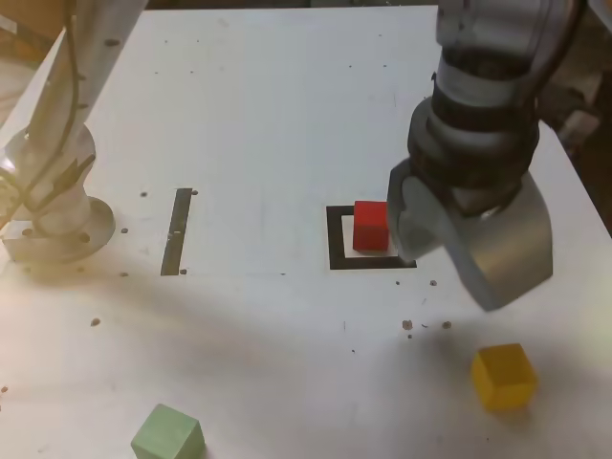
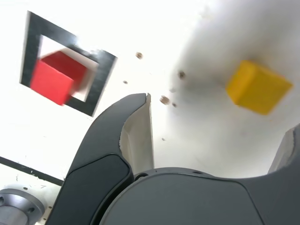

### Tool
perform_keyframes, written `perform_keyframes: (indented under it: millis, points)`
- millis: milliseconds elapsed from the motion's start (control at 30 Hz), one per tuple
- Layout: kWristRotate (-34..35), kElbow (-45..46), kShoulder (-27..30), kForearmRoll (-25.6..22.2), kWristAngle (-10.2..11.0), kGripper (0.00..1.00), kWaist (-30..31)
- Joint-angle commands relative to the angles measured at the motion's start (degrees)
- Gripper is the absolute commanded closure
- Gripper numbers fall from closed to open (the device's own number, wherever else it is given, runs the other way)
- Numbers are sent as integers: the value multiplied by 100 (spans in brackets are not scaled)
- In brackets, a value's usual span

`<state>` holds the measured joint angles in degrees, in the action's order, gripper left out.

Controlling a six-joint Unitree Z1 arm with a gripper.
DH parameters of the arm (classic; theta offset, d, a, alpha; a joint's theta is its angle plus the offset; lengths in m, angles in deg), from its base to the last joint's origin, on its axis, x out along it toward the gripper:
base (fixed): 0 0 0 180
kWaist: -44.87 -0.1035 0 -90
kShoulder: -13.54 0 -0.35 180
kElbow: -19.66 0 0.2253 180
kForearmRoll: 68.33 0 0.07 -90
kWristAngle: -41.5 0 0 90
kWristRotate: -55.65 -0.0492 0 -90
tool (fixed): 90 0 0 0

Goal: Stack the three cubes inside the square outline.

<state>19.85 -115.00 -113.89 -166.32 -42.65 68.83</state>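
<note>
The red cube (image 1: 370,226) (image 2: 55,77) sits inside the square outline (image 1: 337,251) (image 2: 102,77) of black tape, toward its far side. My gripper (image 1: 449,263) (image 2: 215,117) hangs open just to the exterior view's right of that cube, raised off the table, with nothing between its jaws. The yellow cube (image 1: 503,376) (image 2: 258,86) lies on the table nearer the front, at the exterior view's right. In the wrist view it shows beyond the gap between the fingers, apart from them. The light green cube (image 1: 167,435) rests at the front on the exterior view's left.
A thin black tape strip (image 1: 178,230) lies left of the outline in the exterior view. The arm's base (image 1: 57,206) stands at the far left. Small dark specks dot the white table (image 1: 268,124), whose right edge runs close behind the gripper.
</note>
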Motion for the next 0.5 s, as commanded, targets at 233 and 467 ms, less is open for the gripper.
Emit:
perform_keyframes:
  millis: [233, 467]
  points:
    - [-72, -480, -529, -131, -13, 2, 424]
    - [-196, -1098, -1023, -283, 4, 2, 461]
